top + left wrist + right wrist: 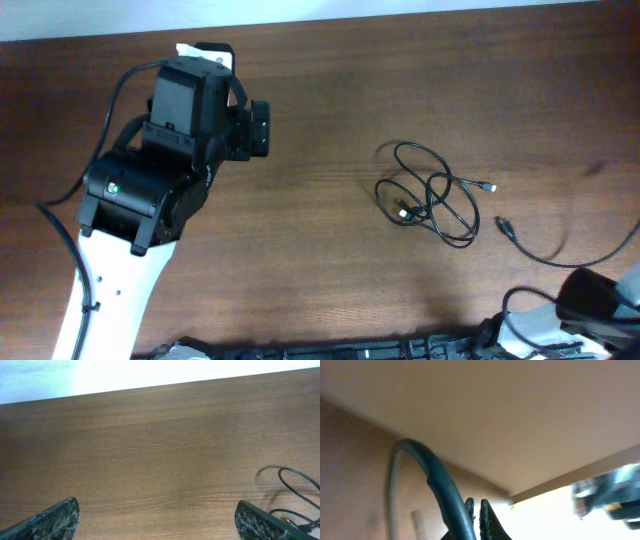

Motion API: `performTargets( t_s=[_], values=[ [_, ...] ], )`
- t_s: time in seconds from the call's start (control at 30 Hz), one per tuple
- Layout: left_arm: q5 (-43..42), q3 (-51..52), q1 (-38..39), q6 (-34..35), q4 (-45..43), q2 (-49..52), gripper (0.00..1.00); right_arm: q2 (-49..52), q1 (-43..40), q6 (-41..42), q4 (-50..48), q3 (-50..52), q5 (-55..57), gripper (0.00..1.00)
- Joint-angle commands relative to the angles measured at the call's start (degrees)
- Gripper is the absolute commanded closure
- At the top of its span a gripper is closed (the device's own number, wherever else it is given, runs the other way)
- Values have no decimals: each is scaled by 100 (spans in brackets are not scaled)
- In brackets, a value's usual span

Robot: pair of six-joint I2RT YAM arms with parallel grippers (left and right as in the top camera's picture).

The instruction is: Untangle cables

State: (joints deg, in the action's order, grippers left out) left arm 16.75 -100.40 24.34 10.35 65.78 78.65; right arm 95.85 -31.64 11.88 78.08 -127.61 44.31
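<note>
The cables [428, 195] lie as a loose tangle of thin black loops right of the table's middle, with a small plug end [490, 187] sticking out. Another thin black cord [530, 253] lies apart from them near the right edge. My left gripper [258, 128] is well to the left of the tangle. In the left wrist view it [157, 527] is open over bare wood, and part of the cables [295, 485] shows beside the right finger [257, 522]. My right gripper [477, 517] is shut on a black cable and points down at a slant, high above the table.
The brown wooden table [320, 260] ends at a pale back edge [400, 12]. The right arm [600, 305] is folded at the lower right corner. The black cable held in the right gripper crosses the right wrist view.
</note>
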Motion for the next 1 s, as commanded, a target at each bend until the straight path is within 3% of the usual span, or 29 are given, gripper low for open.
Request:
performTargets(
  t_s=[0.0, 0.13, 0.23, 0.63, 0.97],
  values=[
    [17, -63, -22, 74, -11, -11, 1, -52, -999, 83, -229, -44, -2822, 96],
    [17, -63, -22, 74, -11, -11, 1, -57, -1672, 37, -487, -46, -3403, 96],
    [17, -63, -22, 74, -11, -11, 1, -68, -1985, -487, -837, -46, -3403, 96],
    [17, -63, -22, 74, -11, -11, 1, -422, -2323, -588, -2079, -136, -3403, 96],
    [17, -63, -22, 74, -11, -11, 1, -39, -2323, -586, -1252, 103, -3405, 96]
  ],
)
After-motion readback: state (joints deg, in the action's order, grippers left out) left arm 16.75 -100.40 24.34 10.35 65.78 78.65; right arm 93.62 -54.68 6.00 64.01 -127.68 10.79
